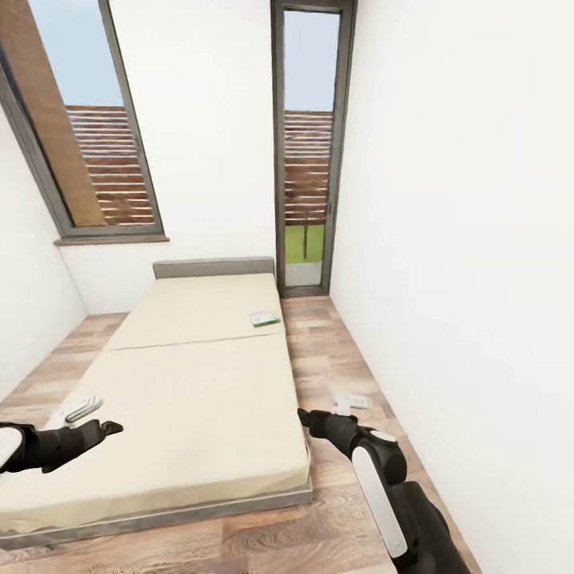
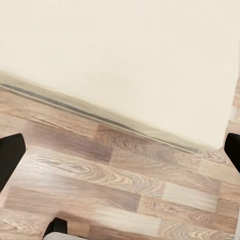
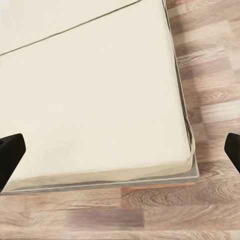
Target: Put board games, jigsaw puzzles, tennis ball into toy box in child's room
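Where the head camera looks down the narrow white-walled room, the bed (image 1: 191,383) runs away from the robot, its beige mattress split by a seam across the middle and its grey headboard (image 1: 214,267) against the far wall. One board game (image 1: 265,318), a small flat box in white and green, lies on the far half of the mattress close to the bed's right edge. Behind it stand a slanted window (image 1: 88,127) and a tall glass door (image 1: 309,151), both showing a slatted fence outside. Wooden floor (image 1: 335,351) lies on both sides of the bed. The left claw (image 1: 80,411) hovers over the bed's near left corner, its dark fingers spread wide apart. The right claw (image 1: 351,402) hangs over the bed's near right corner, and its opening is hard to judge from here.

As the left wrist camera sees it, the left claw's dark fingertips (image 2: 10,157) sit at opposite borders of the picture, so the claw is spread wide with nothing between them. Below them lie the mattress edge (image 2: 125,70) and the planks (image 2: 110,190).

From the right wrist camera, the right claw's fingertips (image 3: 10,155) are likewise far apart and empty. Under them shows the near right corner of the bed (image 3: 95,100), with the seam, the grey base rim and the floorboards (image 3: 210,75) alongside.
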Available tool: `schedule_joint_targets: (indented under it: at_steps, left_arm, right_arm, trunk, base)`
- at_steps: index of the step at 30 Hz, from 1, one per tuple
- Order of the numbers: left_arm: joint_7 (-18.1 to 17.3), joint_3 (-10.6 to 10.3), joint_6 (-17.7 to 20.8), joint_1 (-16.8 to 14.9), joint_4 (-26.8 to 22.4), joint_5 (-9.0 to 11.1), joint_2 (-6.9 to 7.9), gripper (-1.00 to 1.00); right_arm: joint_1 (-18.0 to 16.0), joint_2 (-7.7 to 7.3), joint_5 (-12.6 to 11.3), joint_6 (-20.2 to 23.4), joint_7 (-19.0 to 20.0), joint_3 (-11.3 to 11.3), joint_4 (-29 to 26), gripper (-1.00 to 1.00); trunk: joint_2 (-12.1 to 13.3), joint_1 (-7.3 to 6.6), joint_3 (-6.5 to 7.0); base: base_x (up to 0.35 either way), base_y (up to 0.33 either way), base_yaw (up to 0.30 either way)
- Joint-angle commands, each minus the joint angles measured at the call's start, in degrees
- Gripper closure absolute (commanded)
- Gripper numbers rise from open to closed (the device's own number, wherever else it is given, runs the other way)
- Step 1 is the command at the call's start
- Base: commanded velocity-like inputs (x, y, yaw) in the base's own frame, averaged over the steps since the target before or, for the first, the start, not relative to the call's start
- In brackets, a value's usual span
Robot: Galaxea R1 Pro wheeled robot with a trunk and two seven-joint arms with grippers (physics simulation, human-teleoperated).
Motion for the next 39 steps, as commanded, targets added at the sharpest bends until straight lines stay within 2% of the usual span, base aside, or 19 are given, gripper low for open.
schedule_joint_targets:
  at_steps: [1, 13, 27, 33, 39]
  left_arm:
    - [0.59, -0.08, 0.04, -0.09, -0.03, 0.58, 0.03, -1.0]
    - [0.59, -0.09, 0.04, -0.09, -0.03, 0.58, 0.03, -1.0]
    - [0.59, -0.37, 0.04, -0.09, -0.03, 0.58, 0.03, -1.0]
    - [0.59, -0.45, 0.04, -0.09, -0.03, 0.58, 0.03, -1.0]
    - [0.59, -0.5, 0.04, -0.09, -0.03, 0.58, 0.03, -1.0]
  right_arm:
    - [-0.04, -0.01, -0.61, 0.18, -0.55, 0.03, -0.09, -1.0]
    - [-0.04, 0.01, -0.58, 0.15, -0.62, 0.03, -0.08, -1.0]
    - [-0.04, 0.0, -0.58, -0.03, -0.64, 0.26, -0.09, -1.0]
    - [-0.04, -0.15, -0.58, -0.15, -0.78, 1.67, -0.02, -1.0]
    - [-0.04, -0.18, -0.52, -0.17, -0.81, 2.08, 0.0, -1.0]
  trunk:
    - [-0.14, 0.04, -0.13]
    - [-0.14, 0.04, -0.13]
    - [-0.14, 0.04, -0.13]
    - [-0.14, 0.04, -0.13]
    - [-0.14, 0.04, -0.13]
  base:
    - [0.001, 0.0, 0.294]
    - [0.043, -0.041, 0.294]
    - [0.209, -0.2, 0.294]
    - [0.221, -0.21, 0.293]
    - [0.199, -0.238, 0.294]
